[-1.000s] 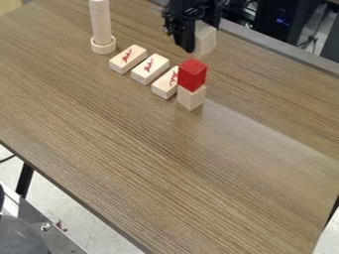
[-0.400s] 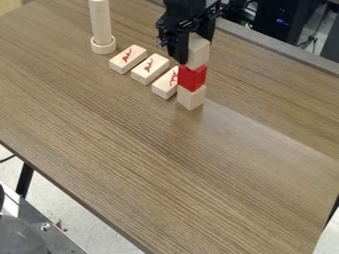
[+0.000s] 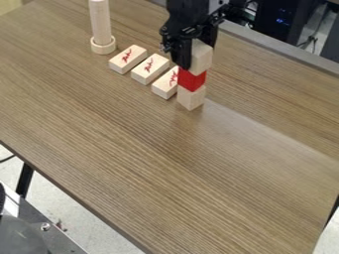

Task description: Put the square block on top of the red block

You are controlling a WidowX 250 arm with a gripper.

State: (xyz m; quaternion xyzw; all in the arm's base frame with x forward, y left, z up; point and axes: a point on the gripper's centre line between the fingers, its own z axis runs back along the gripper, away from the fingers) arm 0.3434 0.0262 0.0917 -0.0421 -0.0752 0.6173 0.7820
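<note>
Hangs down from the top edge, just past twelve o'clock from the centre of the camera view, with the black two-finger gripper (image 3: 197,53) closed around the square block of pale, bare wood (image 3: 202,58). Holds the square block over the bright red block (image 3: 192,80), a little toward one o'clock; cannot tell between resting on top and hovering just above. Has a pale wooden cube (image 3: 191,98) directly under the red block, standing on the brown wood-grain table (image 3: 165,168). Beside this stack, toward ten o'clock, includes a row of three flat pale wooden blocks with red marks on top (image 3: 150,69), set slightly apart from one another, with the nearest partly hidden behind the stack. Farther off, near eleven o'clock, has an upright pale wooden cylinder (image 3: 100,22) in a round wooden base (image 3: 103,46). Beyond the table edge, between seven and eight o'clock, includes grey metal equipment (image 3: 39,240).
</note>
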